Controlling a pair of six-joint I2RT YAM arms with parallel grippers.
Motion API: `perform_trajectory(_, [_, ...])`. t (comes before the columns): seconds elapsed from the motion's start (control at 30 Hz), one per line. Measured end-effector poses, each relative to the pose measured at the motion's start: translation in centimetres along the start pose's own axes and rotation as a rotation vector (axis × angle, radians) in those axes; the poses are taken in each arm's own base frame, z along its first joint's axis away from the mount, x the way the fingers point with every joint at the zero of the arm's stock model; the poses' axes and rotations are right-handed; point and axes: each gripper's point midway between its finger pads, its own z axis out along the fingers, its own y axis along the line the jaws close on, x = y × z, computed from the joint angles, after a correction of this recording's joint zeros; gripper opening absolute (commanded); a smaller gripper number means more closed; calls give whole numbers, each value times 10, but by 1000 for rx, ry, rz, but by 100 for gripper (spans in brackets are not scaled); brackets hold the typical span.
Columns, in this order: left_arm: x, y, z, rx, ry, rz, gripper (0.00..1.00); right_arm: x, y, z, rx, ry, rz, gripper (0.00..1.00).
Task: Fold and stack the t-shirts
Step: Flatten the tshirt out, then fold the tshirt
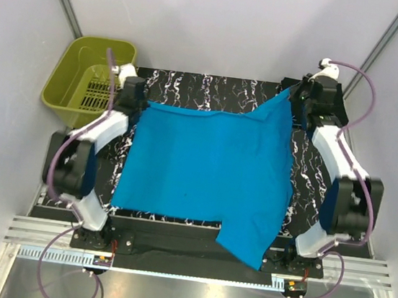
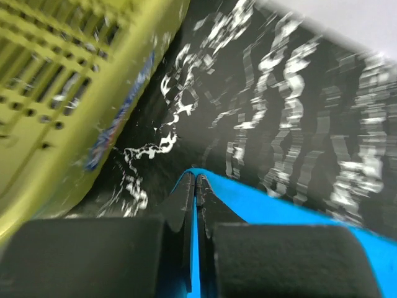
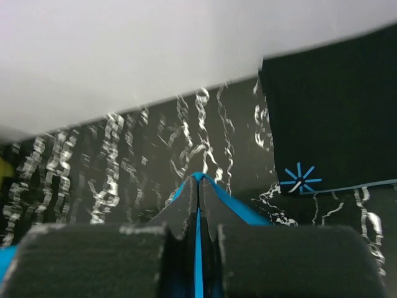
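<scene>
Our left gripper point(image 2: 196, 181) pinches the turquoise t-shirt point(image 1: 204, 164) at its far left corner, and our right gripper point(image 3: 197, 180) pinches its far right corner. The shirt lies spread across the marbled mat point(image 1: 214, 87). The black t-shirt point(image 3: 329, 124) lies just beyond the right gripper, and the green basket point(image 1: 87, 55) stands far left.

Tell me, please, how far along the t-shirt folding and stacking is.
Apparently done: the black cloth shirt with a starburst mark lies flat, far right. In hand: left gripper and right gripper pinch the far edge of the bright turquoise cloth t-shirt. Left: folding, stacking it.
</scene>
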Motion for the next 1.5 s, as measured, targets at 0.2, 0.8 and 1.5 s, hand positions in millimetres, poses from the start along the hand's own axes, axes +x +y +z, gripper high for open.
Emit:
perform_trajectory(0.2, [42,4,61,-57,85,53,0,73,-18,50,8,157,5,0])
perform_trajectory(0.8, [32,6,58,-91,149,76,0,69,-18,-31,96,259,123,0])
perform_trajectory(1.5, [73,40,24,-179,380,199,0,113,-45,-105,254,438,163,0])
